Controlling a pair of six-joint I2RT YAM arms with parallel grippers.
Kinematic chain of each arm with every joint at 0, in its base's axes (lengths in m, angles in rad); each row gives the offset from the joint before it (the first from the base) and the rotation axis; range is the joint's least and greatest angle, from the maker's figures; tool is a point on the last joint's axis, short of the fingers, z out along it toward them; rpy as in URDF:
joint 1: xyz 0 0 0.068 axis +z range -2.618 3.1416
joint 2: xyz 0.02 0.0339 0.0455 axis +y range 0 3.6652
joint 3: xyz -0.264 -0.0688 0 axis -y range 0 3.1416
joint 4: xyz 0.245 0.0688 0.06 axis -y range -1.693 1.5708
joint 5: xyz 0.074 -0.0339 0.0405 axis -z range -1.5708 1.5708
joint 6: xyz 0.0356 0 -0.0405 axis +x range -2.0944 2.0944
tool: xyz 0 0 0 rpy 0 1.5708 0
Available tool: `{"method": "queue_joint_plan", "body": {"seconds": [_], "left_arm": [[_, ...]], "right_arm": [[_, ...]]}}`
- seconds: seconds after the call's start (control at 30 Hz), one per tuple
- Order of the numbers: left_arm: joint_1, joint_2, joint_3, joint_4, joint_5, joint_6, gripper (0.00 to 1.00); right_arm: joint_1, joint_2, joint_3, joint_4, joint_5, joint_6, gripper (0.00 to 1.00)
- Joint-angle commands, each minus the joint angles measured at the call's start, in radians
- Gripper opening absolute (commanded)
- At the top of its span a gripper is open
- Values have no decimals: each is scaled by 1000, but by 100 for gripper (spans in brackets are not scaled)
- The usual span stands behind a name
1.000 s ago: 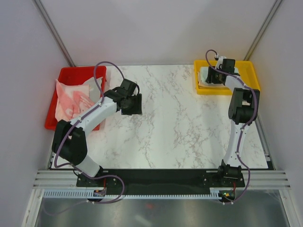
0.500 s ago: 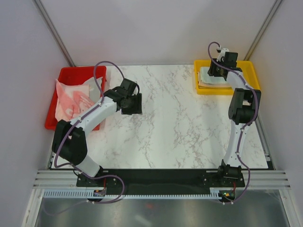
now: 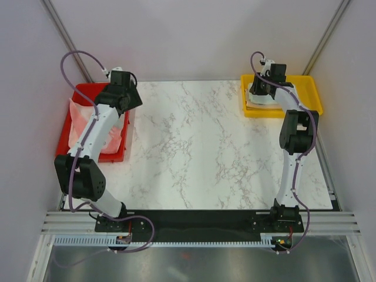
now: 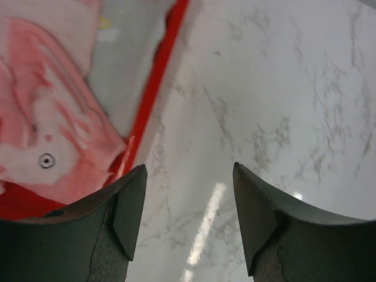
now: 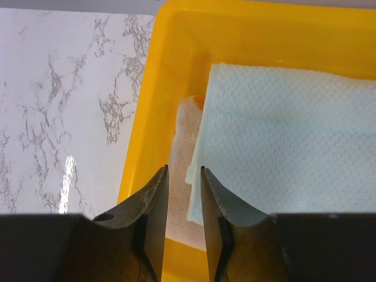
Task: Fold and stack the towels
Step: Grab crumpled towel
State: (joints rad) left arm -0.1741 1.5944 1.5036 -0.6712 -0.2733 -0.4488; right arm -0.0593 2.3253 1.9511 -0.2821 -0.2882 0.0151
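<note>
My left gripper gapes wide beside the red plastic tray; right gripper nearly together, empty, above the folded mint-green cloth towel.

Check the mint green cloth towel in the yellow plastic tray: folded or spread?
Folded: the mint green towel lies as a neat flat rectangle on a peach towel inside the yellow tray.

The marble desk gives one broad bare stretch between the red tray at its left edge and the yellow tray at its far right corner. The left arm lies along the red tray over the pink towels, its pincer spread wide at the tray's desk-side rim. The right pincer hangs over the yellow tray's left wall, where the folded mint towel fills most of the floor
</note>
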Motion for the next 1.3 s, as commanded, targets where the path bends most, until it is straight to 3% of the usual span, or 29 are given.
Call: {"method": "queue_joint_plan", "body": {"seconds": [0.0, 0.07, 0.23, 0.5, 0.6, 0.73, 0.97, 1.1, 1.13, 1.2, 1.27], "left_arm": [[111, 51, 44, 10, -283, 41, 68], [262, 88, 56, 9, -203, 12, 67], [401, 277, 136, 16, -139, 31, 65], [429, 476, 259, -30, -247, 59, 63], [440, 512, 265, -45, -254, 45, 62], [453, 549, 271, -94, -251, 0, 50], [450, 546, 244, -116, -248, -28, 45], [450, 527, 201, -108, -273, -33, 28], [452, 533, 205, -110, -276, -24, 15], [452, 541, 217, -114, -265, -10, 2], [447, 517, 222, -113, -225, 2, 2]], "right_arm": [[-11, -47, 86, -14, 8, 58, 36], [-7, -108, 83, -9, -32, 107, 39], [36, -294, -61, 72, -81, 222, 46], [111, -503, -342, 256, -154, 327, 48], [124, -520, -377, 264, -155, 319, 49], [127, -523, -391, 252, -151, 306, 49], [128, -558, -389, 227, -143, 309, 49], [128, -592, -400, 216, -138, 307, 49], [128, -595, -402, 216, -137, 306, 49], [128, -600, -400, 204, -140, 304, 49], [128, -606, -397, 198, -135, 301, 49]]}}
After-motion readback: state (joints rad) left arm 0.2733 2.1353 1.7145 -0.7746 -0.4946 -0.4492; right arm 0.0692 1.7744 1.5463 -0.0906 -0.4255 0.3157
